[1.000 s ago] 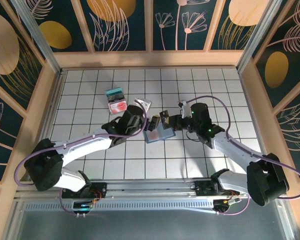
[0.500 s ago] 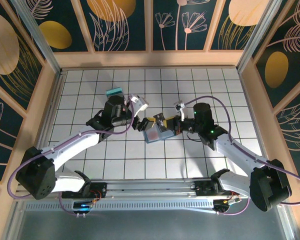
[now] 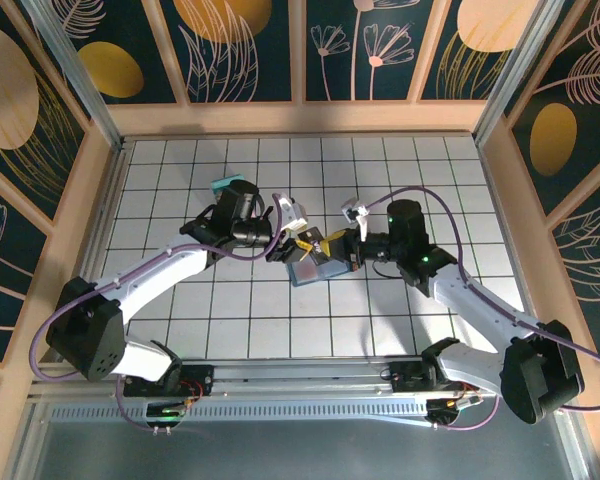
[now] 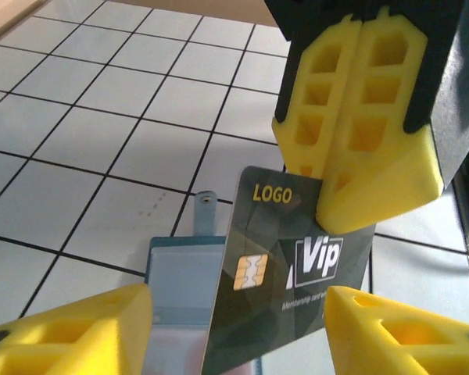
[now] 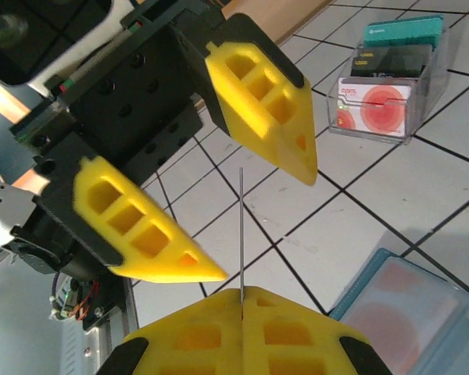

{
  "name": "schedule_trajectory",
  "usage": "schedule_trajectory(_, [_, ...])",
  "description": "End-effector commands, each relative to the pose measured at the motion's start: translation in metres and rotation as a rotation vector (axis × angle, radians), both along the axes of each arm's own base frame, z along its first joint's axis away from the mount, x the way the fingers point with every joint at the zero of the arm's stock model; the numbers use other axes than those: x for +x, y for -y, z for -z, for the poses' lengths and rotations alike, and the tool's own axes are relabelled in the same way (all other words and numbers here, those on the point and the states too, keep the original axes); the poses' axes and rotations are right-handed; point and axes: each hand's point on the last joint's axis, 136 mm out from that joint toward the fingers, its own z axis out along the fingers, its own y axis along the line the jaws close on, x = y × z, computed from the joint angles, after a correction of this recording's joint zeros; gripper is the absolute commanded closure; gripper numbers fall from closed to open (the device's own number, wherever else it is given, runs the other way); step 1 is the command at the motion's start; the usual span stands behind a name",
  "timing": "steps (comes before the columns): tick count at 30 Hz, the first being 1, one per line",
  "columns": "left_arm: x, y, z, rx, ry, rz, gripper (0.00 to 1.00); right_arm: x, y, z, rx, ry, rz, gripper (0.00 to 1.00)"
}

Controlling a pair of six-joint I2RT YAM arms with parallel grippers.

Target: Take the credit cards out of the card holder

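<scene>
My right gripper (image 4: pixel 328 191) clamps the dark plastic credit card (image 4: pixel 297 273) above the slate-blue bifold card holder (image 4: pixel 180 273) for handover. My left gripper (image 4: pixel 238 297) straddles it, jaws apart.

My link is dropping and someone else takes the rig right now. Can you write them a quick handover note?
Right claw: shut on a dark card, lifted out of the card holder.
Left claw: open, one finger on each side of that card, not touching it.
Card holder: lying open on the table.
Done: this card is out.
Left: probably pass the card across and put it down. Whether more cards remain inside is unclear.
</scene>
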Motion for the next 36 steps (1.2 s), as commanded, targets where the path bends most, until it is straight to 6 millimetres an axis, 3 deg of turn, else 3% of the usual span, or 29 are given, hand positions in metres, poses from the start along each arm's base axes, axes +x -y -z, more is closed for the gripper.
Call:
schedule_trajectory(1, [-0.007,0.003,-0.002,0.002,-0.009,0.076,0.54,-0.004,-0.008,-0.013,0.005,0.045,-0.062,1.00])
schedule_trajectory(7, [-0.009,0.005,0.002,0.010,-0.033,0.097,0.85,0.001,-0.012,-0.012,-0.014,0.053,-0.060,1.00])
schedule_trajectory(9, [-0.010,0.006,0.000,0.002,-0.034,0.103,0.91,0.004,-0.011,-0.010,-0.021,0.059,-0.041,1.00])
schedule_trajectory(11, [-0.011,0.006,0.000,-0.007,-0.034,0.099,0.97,0.010,-0.009,-0.011,-0.024,0.070,-0.008,0.94])
schedule_trajectory(13, [-0.009,0.005,-0.002,-0.019,-0.032,0.080,0.99,0.016,-0.005,-0.013,-0.025,0.091,0.049,0.79])
schedule_trajectory(17, [0.003,0.003,-0.015,-0.081,-0.015,-0.034,1.00,0.032,0.012,-0.019,-0.015,0.143,0.215,0.59])
schedule_trajectory(22, [0.031,-0.020,-0.041,-0.252,-0.013,-0.350,1.00,0.034,0.034,-0.036,0.074,0.199,0.353,0.39])
schedule_trajectory(28, [0.019,-0.041,-0.076,-0.542,-0.085,-0.450,1.00,0.023,0.037,-0.054,0.213,0.205,0.359,0.29])
schedule_trajectory(36, [-0.001,-0.040,-0.091,-0.678,-0.193,-0.373,1.00,0.019,0.023,-0.074,0.369,0.164,0.269,0.26])
